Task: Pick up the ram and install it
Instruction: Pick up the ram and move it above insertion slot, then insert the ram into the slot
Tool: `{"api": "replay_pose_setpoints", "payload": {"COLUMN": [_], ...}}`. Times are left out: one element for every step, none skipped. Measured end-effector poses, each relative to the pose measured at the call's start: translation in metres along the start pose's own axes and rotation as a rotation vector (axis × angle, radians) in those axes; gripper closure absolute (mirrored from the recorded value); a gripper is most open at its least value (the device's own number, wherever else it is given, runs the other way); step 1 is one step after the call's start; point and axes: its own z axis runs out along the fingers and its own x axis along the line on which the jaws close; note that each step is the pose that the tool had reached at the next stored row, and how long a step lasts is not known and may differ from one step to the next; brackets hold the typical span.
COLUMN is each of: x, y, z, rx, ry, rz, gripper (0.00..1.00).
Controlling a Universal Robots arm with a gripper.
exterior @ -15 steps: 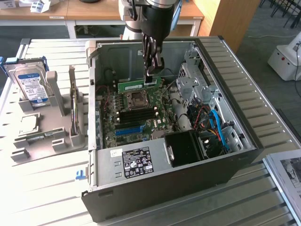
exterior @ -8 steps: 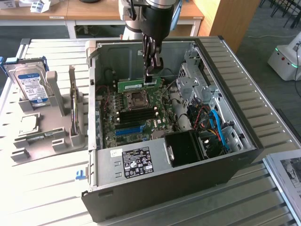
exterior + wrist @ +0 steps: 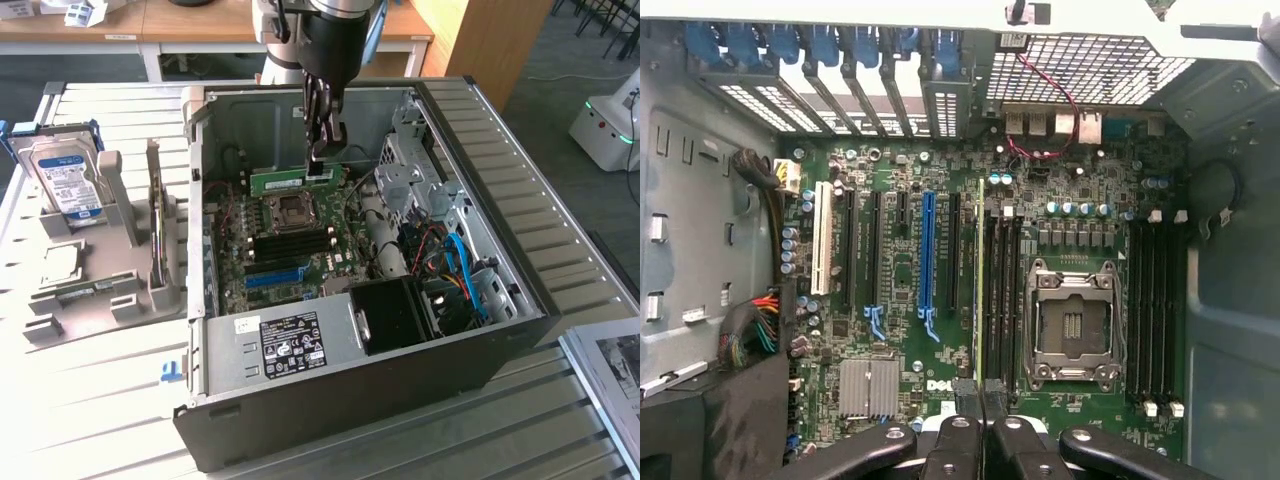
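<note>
The ram point(image 3: 285, 182) is a long green stick held level and on edge inside the open computer case point(image 3: 500, 250), above the motherboard point(image 3: 300, 262) near the CPU socket point(image 3: 290, 210). My gripper point(image 3: 323, 160) reaches down from above and is shut on the stick's upper edge. In the wrist view the ram point(image 3: 980, 280) shows edge-on as a thin line, and my gripper point(image 3: 982, 400) clamps it. The stick hangs over the black memory slots point(image 3: 1000, 290) beside the CPU socket point(image 3: 1072, 320). More black slots point(image 3: 1155, 300) lie on the socket's other side.
A blue-labelled hard drive point(image 3: 70, 180) stands in a grey holder point(image 3: 110, 290) at the exterior view's left. Inside the case are a power supply point(image 3: 290, 340), a metal drive cage point(image 3: 405, 175), loose cables point(image 3: 460, 270) and a long blue slot point(image 3: 928, 250).
</note>
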Motion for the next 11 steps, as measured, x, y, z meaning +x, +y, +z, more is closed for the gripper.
{"api": "replay_pose_setpoints", "payload": {"x": [-0.0001, -0.0001, -0.0001, -0.0001, -0.0001, -0.0001, -0.0001, -0.0001, -0.0001, -0.0001, -0.0001], "y": [-0.0001, -0.0001, -0.0001, -0.0001, -0.0001, -0.0001, -0.0001, -0.0001, -0.0001, -0.0001, -0.0001], "z": [0.0002, 0.0002, 0.0002, 0.0002, 0.0002, 0.0002, 0.0002, 0.0002, 0.0002, 0.0002, 0.0002], "rx": [0.0, 0.0, 0.0, 0.0001, 0.0, 0.0001, 0.0, 0.0, 0.0001, 0.0001, 0.0001], "ry": [-0.0003, -0.0003, -0.0003, -0.0004, -0.0004, -0.0005, -0.0004, -0.0004, -0.0005, -0.0004, -0.0005], "rz": [0.004, 0.007, 0.009, 0.009, 0.01, 0.01, 0.01, 0.01, 0.01, 0.01, 0.01], "gripper": [0.88, 0.88, 0.88, 0.88, 0.88, 0.88, 0.88, 0.88, 0.88, 0.88, 0.88]}}
